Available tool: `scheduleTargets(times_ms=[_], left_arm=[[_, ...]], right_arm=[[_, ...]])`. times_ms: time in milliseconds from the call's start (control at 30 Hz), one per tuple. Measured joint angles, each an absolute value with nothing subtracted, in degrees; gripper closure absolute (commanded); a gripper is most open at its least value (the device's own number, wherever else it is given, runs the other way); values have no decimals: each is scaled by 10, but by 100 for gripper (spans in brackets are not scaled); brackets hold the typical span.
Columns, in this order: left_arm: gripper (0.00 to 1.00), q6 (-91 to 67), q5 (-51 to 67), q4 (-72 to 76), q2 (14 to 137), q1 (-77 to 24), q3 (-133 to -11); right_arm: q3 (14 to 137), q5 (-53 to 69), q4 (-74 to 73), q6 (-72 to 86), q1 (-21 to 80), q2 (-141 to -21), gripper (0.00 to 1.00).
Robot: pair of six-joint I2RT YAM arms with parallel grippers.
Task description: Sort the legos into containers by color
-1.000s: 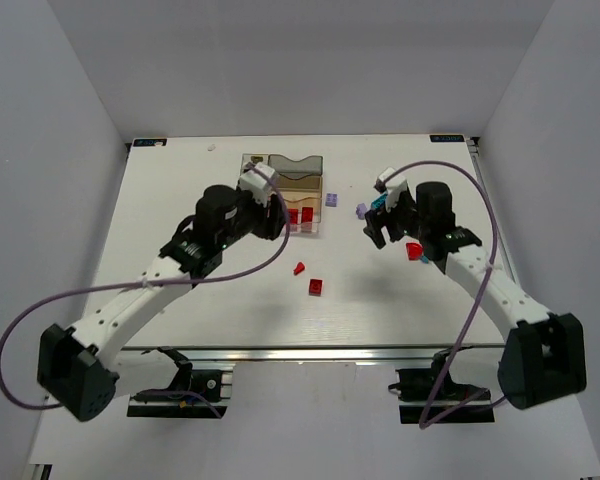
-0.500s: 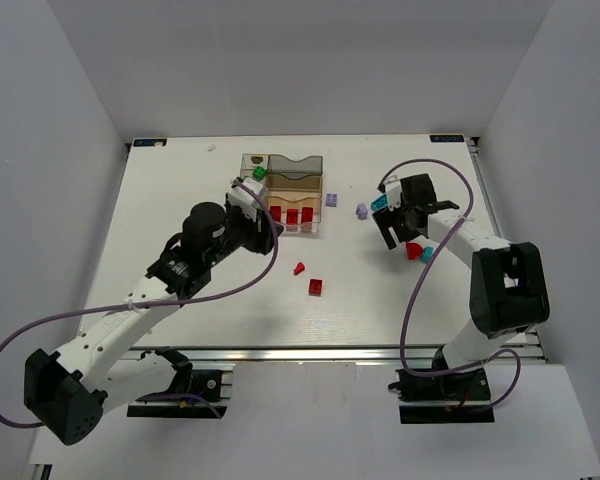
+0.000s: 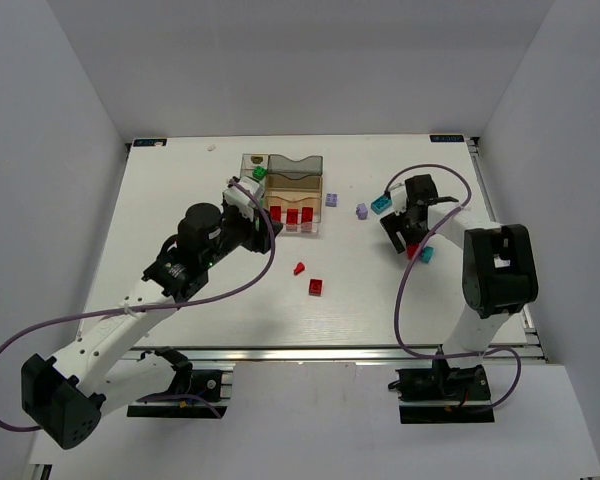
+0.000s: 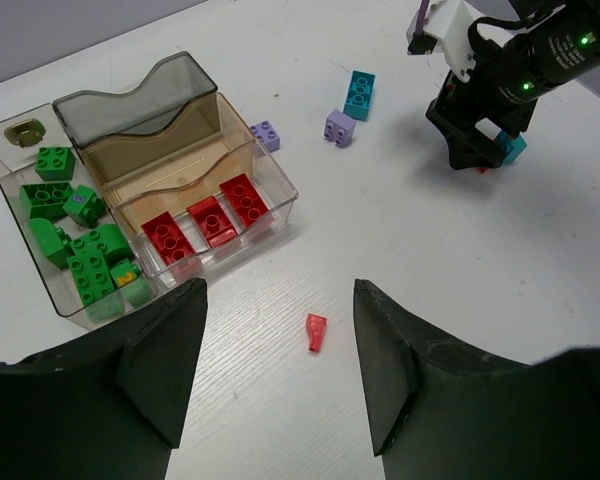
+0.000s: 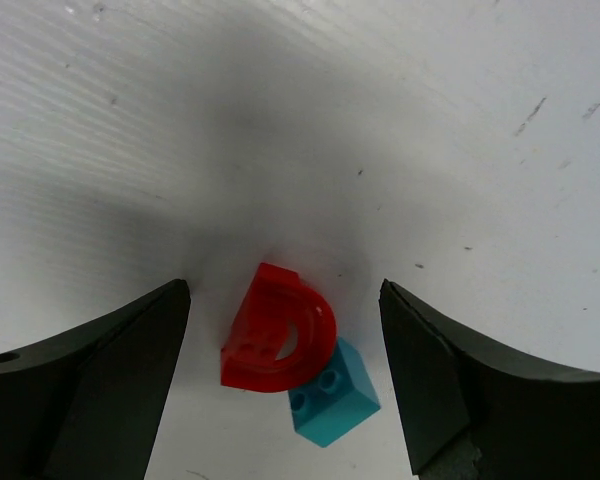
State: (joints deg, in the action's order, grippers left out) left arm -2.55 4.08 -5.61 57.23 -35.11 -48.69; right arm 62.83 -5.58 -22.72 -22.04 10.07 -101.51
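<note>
The right tool (image 5: 283, 300) stands open, well to the right of the organizer tray (image 4: 292, 203). Its fingers sit either side of a red arched brick (image 5: 278, 340) that touches a teal brick (image 5: 332, 392) on the worktop (image 5: 430, 120). The left tool (image 4: 280, 290) hangs open and empty beside the tray's front. Three red bricks (image 4: 208, 222) lie in the tray's front wide compartment, and green bricks (image 4: 80, 255) in its long narrow one.
</note>
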Motion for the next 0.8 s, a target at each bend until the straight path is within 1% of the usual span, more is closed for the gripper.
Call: scheduleTargets(times_ms=[67, 167, 200, 300, 333, 367, 400, 467, 500, 567, 600, 667, 700, 733, 800], left_arm=[[30, -25, 41, -56, 573, -351, -487], [30, -25, 39, -56, 577, -351, -487], [30, -25, 39, -57, 578, -351, -487], [30, -25, 39, -57, 581, -351, -487], [30, -25, 39, -57, 582, -351, -487], [30, -25, 39, -57, 583, -351, -487], [30, -25, 39, -57, 584, -351, -487], [30, -25, 39, -58, 587, -351, -487], [30, -25, 39, -59, 588, -351, -487], [30, -25, 38, -60, 589, -351, -487], [30, -25, 38, -60, 589, -351, -487], [30, -25, 36, -60, 589, -351, -487], [30, -25, 36, -60, 589, -351, -487], [30, -25, 35, -60, 589, -351, -487], [30, -25, 34, -60, 589, -351, -487]], right_arm=[[637, -51, -231, -228, 93, -1020, 20], [641, -40, -236, -238, 81, -1025, 25], [641, -35, -239, -241, 77, -1025, 30], [643, -17, -249, -251, 67, -1027, 38], [645, -9, -254, -254, 63, -1029, 43], [648, -1, -258, -259, 60, -1032, 46], [651, 8, -262, -261, 58, -1035, 52], [659, 23, -272, -265, 53, -1042, 56], [663, 28, -276, -268, 52, -1044, 62], [669, 39, -283, -274, 50, -1049, 68], [673, 43, -287, -277, 49, -1051, 74], [679, 54, -295, -284, 46, -1055, 80], [680, 63, -299, -288, 45, -1055, 86], [680, 72, -303, -292, 45, -1055, 88], [681, 94, -314, -298, 48, -1055, 90]])
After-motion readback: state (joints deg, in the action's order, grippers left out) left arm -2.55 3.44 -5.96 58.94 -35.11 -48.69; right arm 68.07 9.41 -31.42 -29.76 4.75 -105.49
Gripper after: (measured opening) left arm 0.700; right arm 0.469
